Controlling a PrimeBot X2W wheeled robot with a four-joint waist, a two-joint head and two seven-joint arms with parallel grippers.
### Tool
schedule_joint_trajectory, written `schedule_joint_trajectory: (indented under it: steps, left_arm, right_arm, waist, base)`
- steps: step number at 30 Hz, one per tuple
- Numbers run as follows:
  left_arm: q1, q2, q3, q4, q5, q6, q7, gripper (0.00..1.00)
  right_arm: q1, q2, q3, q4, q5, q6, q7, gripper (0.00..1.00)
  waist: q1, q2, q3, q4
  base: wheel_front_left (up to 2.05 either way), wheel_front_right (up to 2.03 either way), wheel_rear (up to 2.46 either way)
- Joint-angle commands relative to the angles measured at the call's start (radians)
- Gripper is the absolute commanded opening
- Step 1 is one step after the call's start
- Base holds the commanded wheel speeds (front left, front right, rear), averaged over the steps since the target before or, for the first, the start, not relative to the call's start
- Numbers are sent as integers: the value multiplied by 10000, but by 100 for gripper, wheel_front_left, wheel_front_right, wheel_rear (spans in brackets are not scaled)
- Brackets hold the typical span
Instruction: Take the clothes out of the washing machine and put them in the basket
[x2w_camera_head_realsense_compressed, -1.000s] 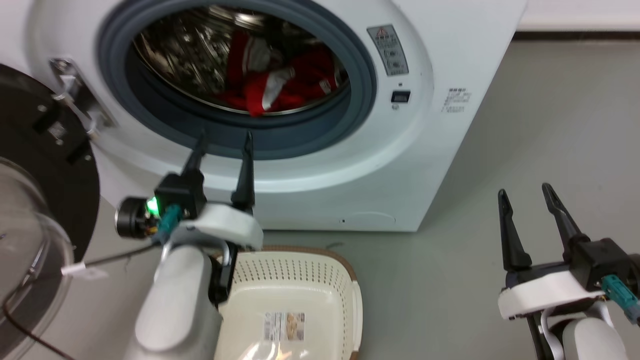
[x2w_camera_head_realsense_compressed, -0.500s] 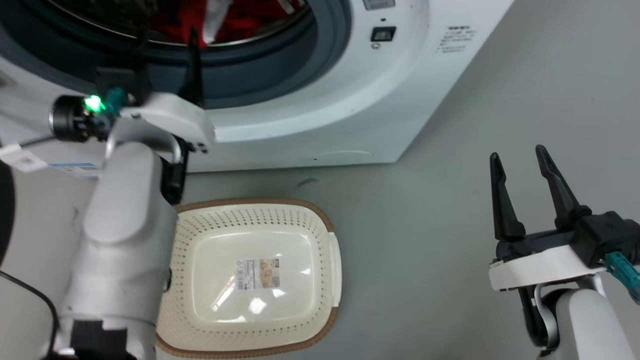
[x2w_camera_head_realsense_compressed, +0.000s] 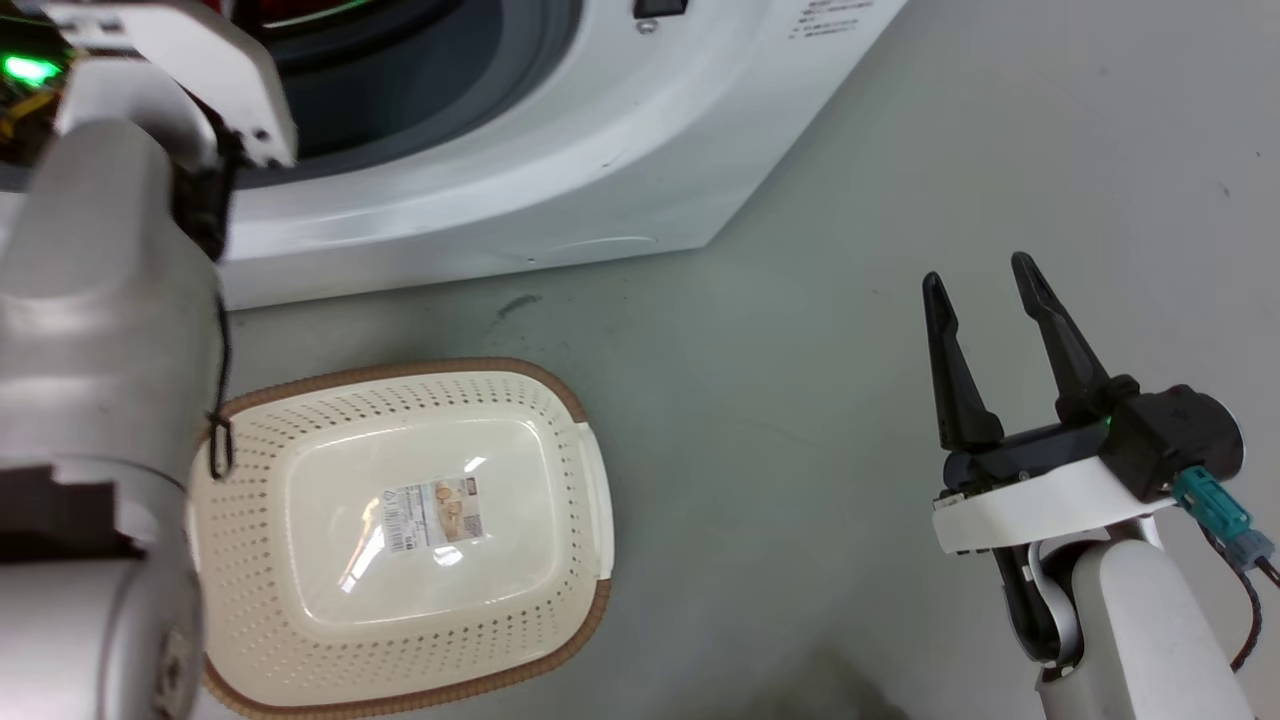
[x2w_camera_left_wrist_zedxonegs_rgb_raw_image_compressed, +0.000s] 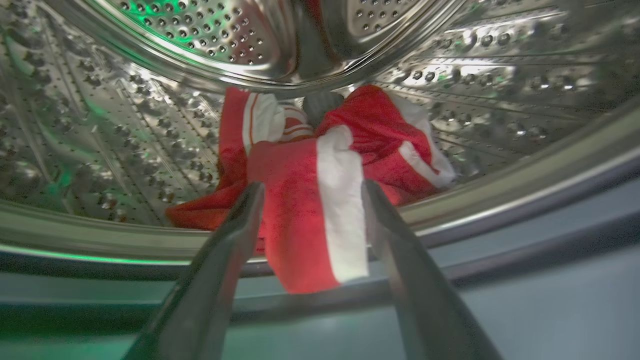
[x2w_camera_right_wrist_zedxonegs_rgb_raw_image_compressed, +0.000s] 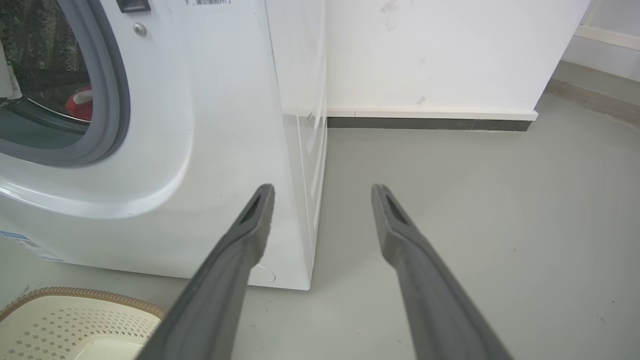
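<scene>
Your head camera looked steeply down: the basket (x2w_camera_head_realsense_compressed: 400, 400) lay well left of your right claw (x2w_camera_head_realsense_compressed: 976, 272), the washing machine (x2w_camera_head_realsense_compressed: 500, 190) beyond both. Your left wrist camera sat close at the door opening, facing into the drum (x2w_camera_left_wrist_zedxonegs_rgb_raw_image_compressed: 150, 130) along your left claw (x2w_camera_left_wrist_zedxonegs_rgb_raw_image_compressed: 313, 184), the clothes (x2w_camera_left_wrist_zedxonegs_rgb_raw_image_compressed: 295, 210) showing between its fingers. Your right wrist camera rode low, facing the machine's corner beyond its claw. It shared machine, basket and floor (x2w_camera_head_realsense_compressed: 800, 350) with the head view.
</scene>
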Motion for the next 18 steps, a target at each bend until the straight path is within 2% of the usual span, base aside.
schedule_joint_trajectory:
  steps: [1, 11, 17, 18]
  left_arm:
    - [-458, 264, 28, 196, -24, -31, 250, 100]
    - [-2398, 1003, -498, 1473, 301, -229, 3129, 100]
    - [-2878, 1251, -559, 1847, 223, -32, 5346, 100]
    - [-2860, 1252, -570, 1887, 211, 18, 5627, 71]
  right_arm:
    - [-211, 10, 87, -68, 122, -5, -29, 100]
    - [-448, 12, 551, -122, 658, -5, -28, 100]
    - [-511, 10, 736, -92, 871, -7, -29, 100]
    - [-523, 10, 764, -78, 891, -7, -29, 100]
  waist:
    - [-1, 0, 286, -276]
    - [-1, 0, 974, -982]
    - [-1, 0, 1115, -1206]
    - [-1, 0, 1120, -1229]
  base:
    - [0, 0, 0]
    - [0, 0, 0]
    - [0, 0, 0]
    - [0, 0, 0]
